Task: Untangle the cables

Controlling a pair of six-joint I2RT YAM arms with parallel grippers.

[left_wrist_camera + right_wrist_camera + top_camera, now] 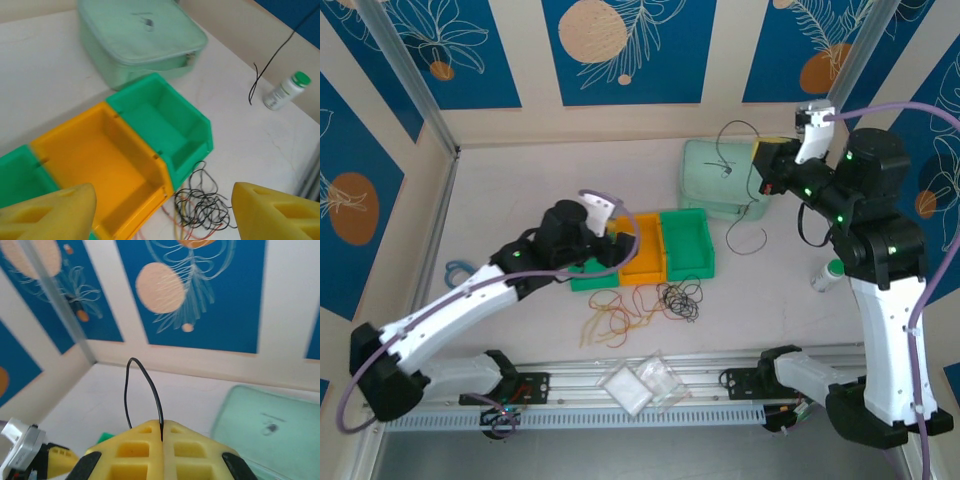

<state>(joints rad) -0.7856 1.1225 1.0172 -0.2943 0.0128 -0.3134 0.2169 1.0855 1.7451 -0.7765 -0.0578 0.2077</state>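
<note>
Table (520, 190) busy; my right gripper (161, 426) pinches one black cable (150, 382), left gripper (162, 212) spread wide above table; dangling end may snag case (715, 170), slip out

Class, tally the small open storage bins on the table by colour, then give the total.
Green bins: 2
Orange bin: 1
Total: 3
</note>
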